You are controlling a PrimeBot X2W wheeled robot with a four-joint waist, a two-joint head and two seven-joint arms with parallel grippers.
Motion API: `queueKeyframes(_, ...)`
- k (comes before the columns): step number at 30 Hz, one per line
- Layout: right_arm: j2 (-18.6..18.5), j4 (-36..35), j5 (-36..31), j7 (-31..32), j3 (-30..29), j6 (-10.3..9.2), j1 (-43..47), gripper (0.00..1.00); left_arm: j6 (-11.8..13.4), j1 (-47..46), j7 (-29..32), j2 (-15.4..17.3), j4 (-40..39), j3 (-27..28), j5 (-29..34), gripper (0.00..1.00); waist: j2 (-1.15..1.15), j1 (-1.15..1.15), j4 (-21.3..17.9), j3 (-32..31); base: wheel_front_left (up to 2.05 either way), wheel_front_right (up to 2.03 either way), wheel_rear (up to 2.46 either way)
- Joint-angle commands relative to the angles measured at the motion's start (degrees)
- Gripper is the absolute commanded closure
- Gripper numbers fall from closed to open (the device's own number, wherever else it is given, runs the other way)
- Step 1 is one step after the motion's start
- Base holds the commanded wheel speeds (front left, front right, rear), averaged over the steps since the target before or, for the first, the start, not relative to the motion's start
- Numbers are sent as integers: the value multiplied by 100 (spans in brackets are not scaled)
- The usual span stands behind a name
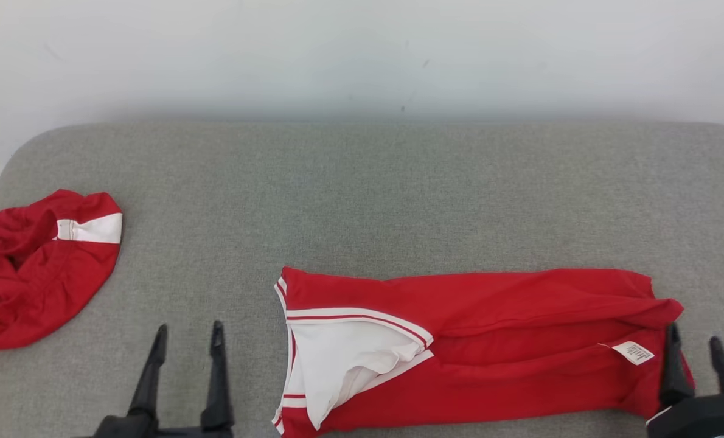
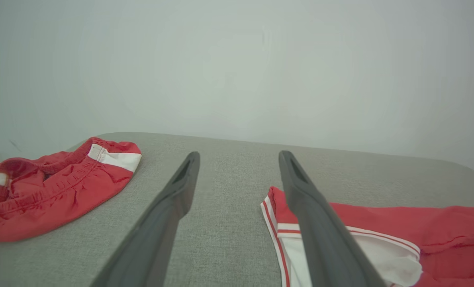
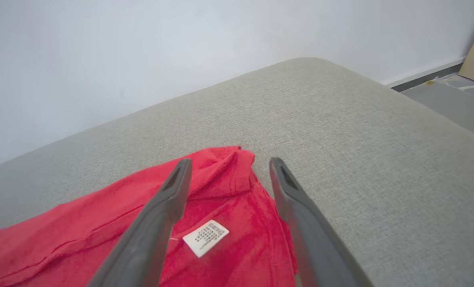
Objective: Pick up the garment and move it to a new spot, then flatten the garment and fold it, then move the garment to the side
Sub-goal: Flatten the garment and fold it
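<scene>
The folded red garment (image 1: 490,340) lay along the front edge of the grey surface (image 1: 362,194), right of centre, the left claw (image 1: 189,327) spread wide and empty near its left end, the right claw (image 1: 695,334) equally wide and empty over its right end.

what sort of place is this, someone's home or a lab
Likely a plain indoor test room, though I can't be sure: a grey fabric-covered cushion before a bare white wall, a grey floor beside it, and a red garment laid out for folding.
</scene>
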Motion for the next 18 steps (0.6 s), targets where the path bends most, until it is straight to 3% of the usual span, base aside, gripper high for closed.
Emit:
queueKeyframes(1, 18, 44, 47, -76, 48, -15, 88, 0, -45, 109, -16, -49, 27, 88, 81, 0, 0, 0, -40, -58, 0, 0, 0)
queueKeyframes(6, 18, 497, 171, -423, 541, -15, 184, 0, -533, 366, -17, -386, 280, 843, 328, 0, 0, 0, -132, -186, 0, 0, 0)
queueKeyframes(11, 14, 731, -74, -326, 594, -15, 70, 0, -943, 495, -17, -589, 518, 1230, 596, 0, 0, 0, -193, -270, 0, 0, 0)
queueKeyframes(14, 15, 703, -390, 11, 449, -15, -97, 0, -1114, 565, -17, -680, 591, 1329, 738, 0, 0, 0, -225, -265, 0, 0, 0)
queueKeyframes(18, -100, 606, -758, 1122, 137, -15, -531, 0, -1316, 504, -17, -778, 632, 1446, 878, 0, 0, 0, -256, -167, 0, 0, 0)
